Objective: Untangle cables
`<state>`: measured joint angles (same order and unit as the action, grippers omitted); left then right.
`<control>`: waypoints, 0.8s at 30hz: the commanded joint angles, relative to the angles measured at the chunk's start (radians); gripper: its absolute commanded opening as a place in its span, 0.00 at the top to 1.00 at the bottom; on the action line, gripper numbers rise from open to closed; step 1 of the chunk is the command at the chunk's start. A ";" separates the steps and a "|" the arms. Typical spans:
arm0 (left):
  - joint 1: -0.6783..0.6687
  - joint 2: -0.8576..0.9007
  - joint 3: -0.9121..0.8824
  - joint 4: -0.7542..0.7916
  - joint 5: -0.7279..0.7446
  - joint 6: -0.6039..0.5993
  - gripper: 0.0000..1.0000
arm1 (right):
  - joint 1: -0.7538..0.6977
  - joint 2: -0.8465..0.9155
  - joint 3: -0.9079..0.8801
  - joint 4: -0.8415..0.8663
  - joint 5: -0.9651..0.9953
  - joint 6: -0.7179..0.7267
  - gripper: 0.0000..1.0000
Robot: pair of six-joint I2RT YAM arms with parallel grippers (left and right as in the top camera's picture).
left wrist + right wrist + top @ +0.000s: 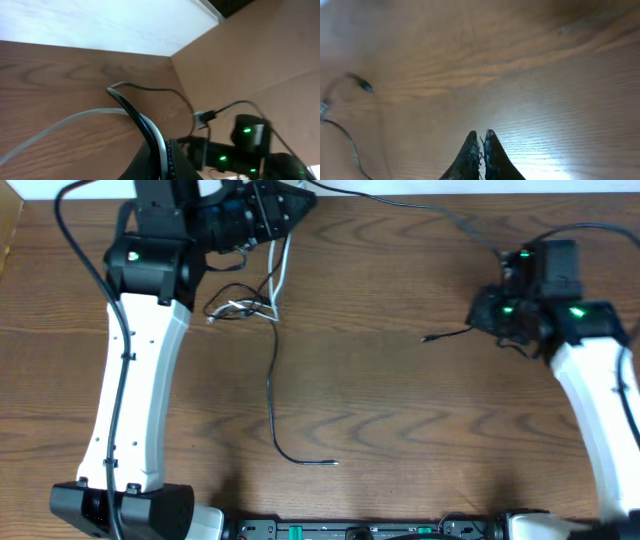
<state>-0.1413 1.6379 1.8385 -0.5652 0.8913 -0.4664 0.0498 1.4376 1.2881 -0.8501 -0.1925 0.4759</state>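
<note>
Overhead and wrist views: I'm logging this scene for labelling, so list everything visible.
table: one, brown wood, beneath everything.
white cable: one, white, hanging into a tangle, upper left.
black cable: one, black, same tangle, trailing down to mid-table.
black cord tip: one, black, on table, right of centre.
left arm: one, white and black, left side.
right arm: one, white and black, right side.
left gripper: one, black, shut on both cables.
right gripper: one, black, shut.
</note>
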 commanded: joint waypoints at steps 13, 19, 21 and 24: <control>-0.174 0.009 0.007 -0.066 -0.071 0.185 0.68 | -0.209 0.037 0.005 -0.127 0.128 0.066 0.98; -0.251 0.009 0.007 -0.170 -0.181 0.405 0.44 | -0.233 0.038 0.005 -0.124 0.161 0.066 0.96; -0.266 0.009 0.007 -0.212 -0.260 0.451 0.41 | -0.248 0.038 0.005 -0.126 0.187 0.066 0.96; -0.272 0.009 0.006 -0.252 -0.407 0.459 0.40 | -0.283 0.038 0.005 -0.127 0.198 0.066 0.97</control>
<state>-0.4122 1.6382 1.8385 -0.7967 0.6788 -0.1024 -0.1986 1.4734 1.2884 -0.9752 -0.0399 0.5339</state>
